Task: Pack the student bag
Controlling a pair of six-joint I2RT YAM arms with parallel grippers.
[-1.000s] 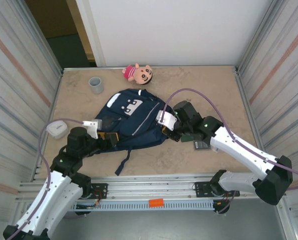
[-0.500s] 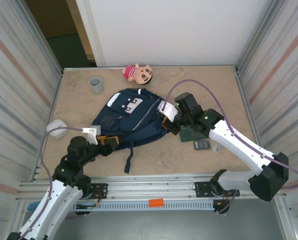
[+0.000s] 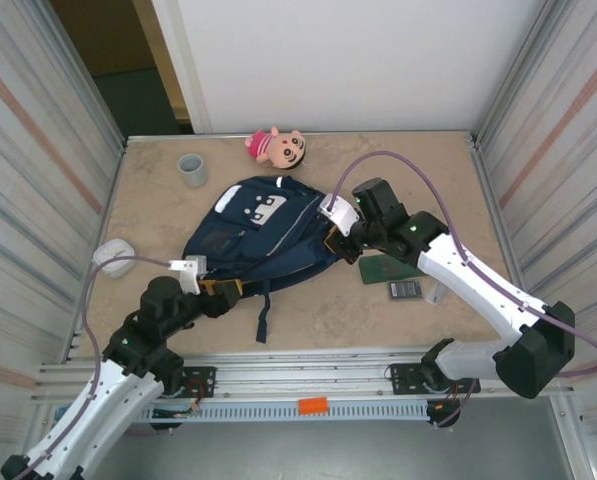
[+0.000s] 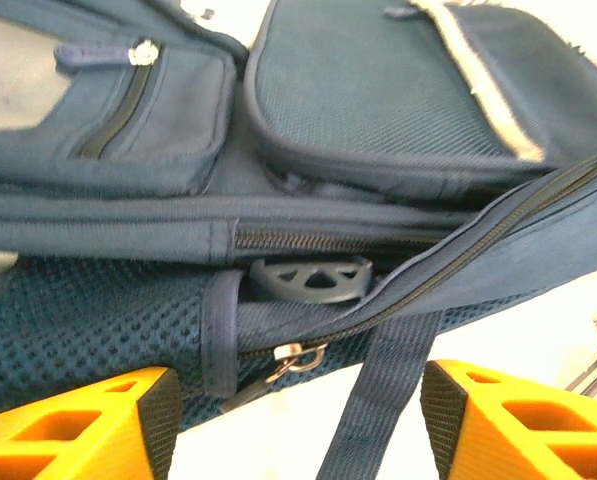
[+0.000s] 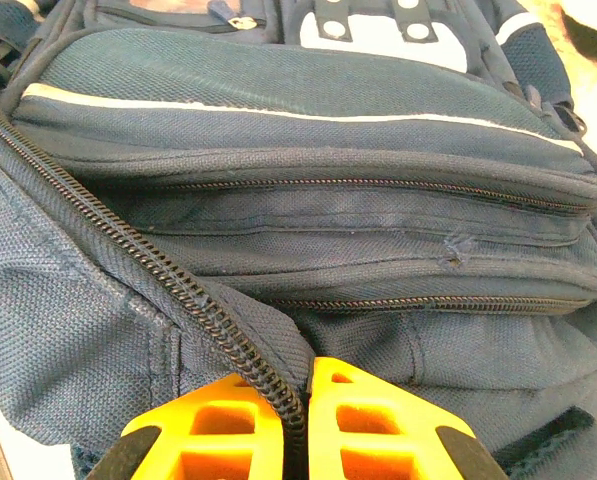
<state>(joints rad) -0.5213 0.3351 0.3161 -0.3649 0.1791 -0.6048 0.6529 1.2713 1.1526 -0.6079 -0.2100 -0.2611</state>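
Note:
The navy student bag (image 3: 263,232) lies front up mid-table, its white buckle patch (image 3: 261,210) toward the far side. My right gripper (image 3: 336,243) is at the bag's right edge. In the right wrist view it (image 5: 303,425) is shut on the bag's zipper edge (image 5: 193,310), the fabric pinched between the orange fingers. My left gripper (image 3: 224,289) sits at the bag's near edge, open. In the left wrist view a dark strap (image 4: 373,400) hangs between its spread fingers (image 4: 88,430), and a metal zipper pull (image 4: 293,355) and a grey plastic buckle (image 4: 313,278) lie just beyond them.
A plush doll (image 3: 278,147) and a grey cup (image 3: 192,170) stand at the far side. A white object (image 3: 113,257) lies at the left. A green notebook (image 3: 388,268) and a small dark device (image 3: 405,290) lie right of the bag, under the right arm.
The right gripper has pulled the bag's right edge up and farther away. The left gripper has drawn back toward the near edge, and the loose strap has swung right.

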